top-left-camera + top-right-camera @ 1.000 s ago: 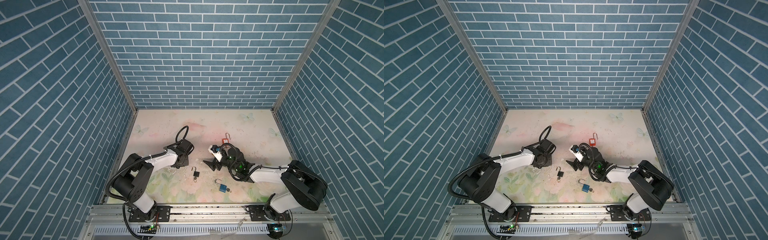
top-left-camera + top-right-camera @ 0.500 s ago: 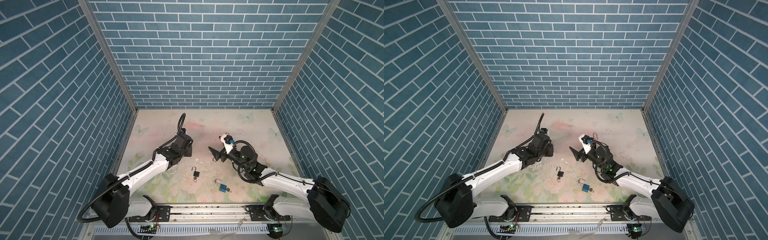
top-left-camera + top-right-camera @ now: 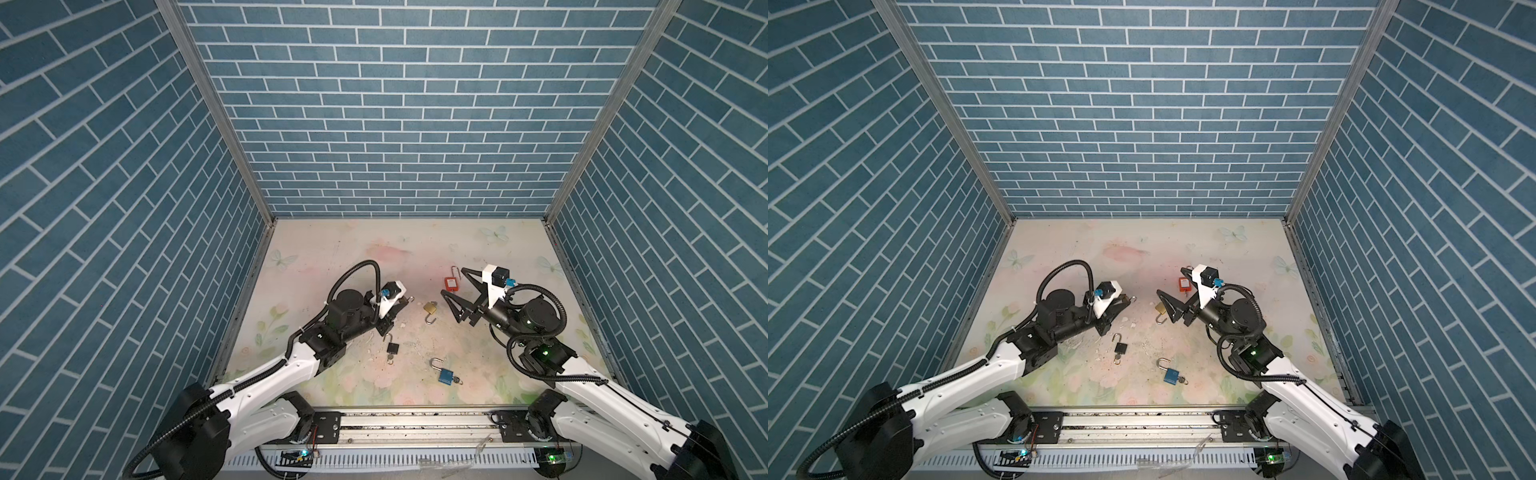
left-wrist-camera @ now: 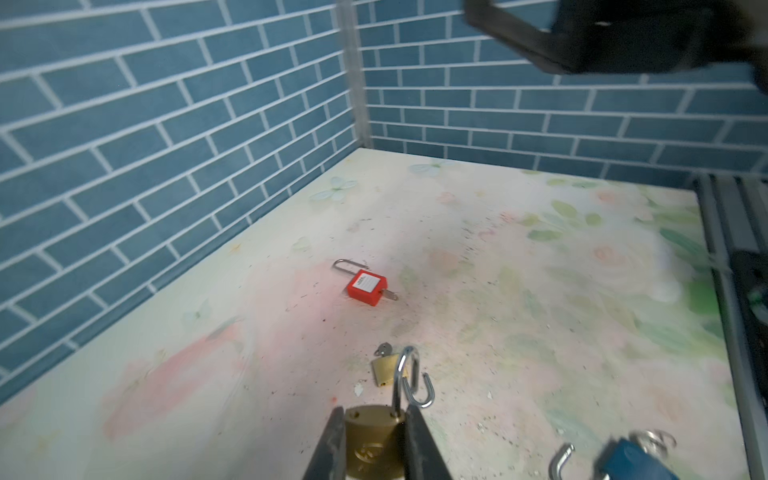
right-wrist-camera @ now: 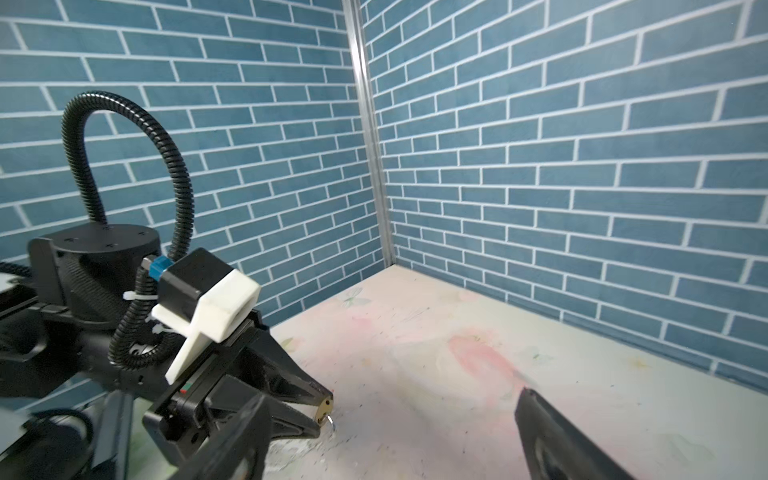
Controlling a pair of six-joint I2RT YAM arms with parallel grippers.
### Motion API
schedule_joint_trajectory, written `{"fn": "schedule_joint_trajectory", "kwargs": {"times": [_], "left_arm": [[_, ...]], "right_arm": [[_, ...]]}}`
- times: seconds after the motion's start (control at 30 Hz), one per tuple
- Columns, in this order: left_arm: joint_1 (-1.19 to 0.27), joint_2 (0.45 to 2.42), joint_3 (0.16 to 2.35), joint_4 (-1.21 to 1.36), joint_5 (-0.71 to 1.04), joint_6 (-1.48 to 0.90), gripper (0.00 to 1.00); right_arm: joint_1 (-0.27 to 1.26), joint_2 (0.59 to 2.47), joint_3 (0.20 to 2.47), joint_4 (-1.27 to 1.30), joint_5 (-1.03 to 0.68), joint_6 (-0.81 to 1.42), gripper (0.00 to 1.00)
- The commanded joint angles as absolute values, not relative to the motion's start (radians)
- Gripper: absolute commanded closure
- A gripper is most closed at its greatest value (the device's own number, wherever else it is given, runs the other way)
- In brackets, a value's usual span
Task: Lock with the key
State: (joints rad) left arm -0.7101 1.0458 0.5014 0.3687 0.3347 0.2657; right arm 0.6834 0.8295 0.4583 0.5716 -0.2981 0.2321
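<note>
Left gripper [image 4: 375, 415] has the brass padlock [image 4: 372, 451] pinched, and the right gripper [image 3: 452, 281] hangs wide open with nothing in it!

Over the floral table [image 3: 353, 249], the left arm reaches in high. Its jaws are nearly closed on the padlock's body, whose shackle stands open and pokes out past the fingertips; no key shows on this one. Across from it the right arm's jaws are spread wide above the tabletop, facing the left gripper. Four more padlocks lie loose with shackles open and keys in them: a blue padlock [image 3: 445, 376] nearest the rail, a black padlock [image 3: 392, 348] beside the left gripper, a red padlock [image 4: 366, 287] farther back, and a second brass padlock [image 4: 384, 370] between the two grippers.
</note>
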Motion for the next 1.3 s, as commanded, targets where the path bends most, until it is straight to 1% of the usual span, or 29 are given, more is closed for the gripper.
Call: {"fn": "schedule_joint_trajectory", "kwargs": {"times": [0.0,0.17,0.33,0.5,0.93,1.1,1.27], "left_arm": [[-0.720,0.993,0.480,0.469,0.484,0.513,1.00],[-0.720,0.982,0.465,0.448,0.492,0.554,1.00],[-0.720,1.022,0.474,0.405,0.507,0.593,1.00],[-0.720,1.042,0.473,0.415,0.518,0.584,1.00],[-0.721,1.072,0.484,0.425,0.543,0.543,1.00],[-0.721,1.071,0.485,0.422,0.564,0.548,1.00],[-0.732,1.075,0.486,0.391,0.557,0.584,1.00]], "right_arm": [[0.680,0.812,0.448,0.471,-0.432,0.272,0.09],[0.682,0.854,0.459,0.425,-0.522,0.282,0.10],[0.682,0.910,0.505,0.368,-0.554,0.308,0.13],[0.691,0.969,0.554,0.251,-0.572,0.275,0.16],[0.734,1.082,0.569,0.261,-0.542,0.238,0.19],[0.733,1.091,0.568,0.288,-0.473,0.244,0.22],[0.733,1.091,0.573,0.340,-0.439,0.265,0.22]]}}
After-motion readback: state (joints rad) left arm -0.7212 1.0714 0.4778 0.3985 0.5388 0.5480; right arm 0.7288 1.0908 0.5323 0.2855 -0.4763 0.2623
